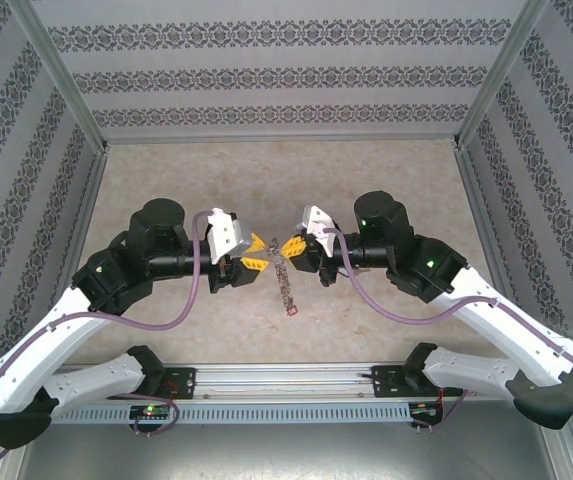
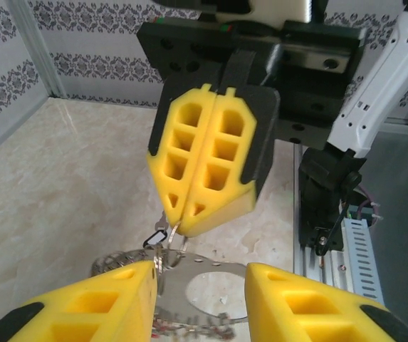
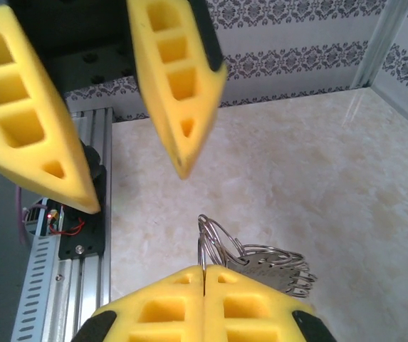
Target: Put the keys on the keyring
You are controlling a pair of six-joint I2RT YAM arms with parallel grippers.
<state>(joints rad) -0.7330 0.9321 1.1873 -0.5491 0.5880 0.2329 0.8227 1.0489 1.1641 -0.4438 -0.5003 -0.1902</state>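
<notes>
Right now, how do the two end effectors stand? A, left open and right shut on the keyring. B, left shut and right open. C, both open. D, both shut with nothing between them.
A: the right end effector has its yellow fingers pressed together on the keyring, while the fingers of the left end effector stand apart with a clear gap.

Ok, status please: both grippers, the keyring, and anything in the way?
Right gripper shut on keyring. Left gripper open, facing it close. Nothing blocking between them.
</notes>
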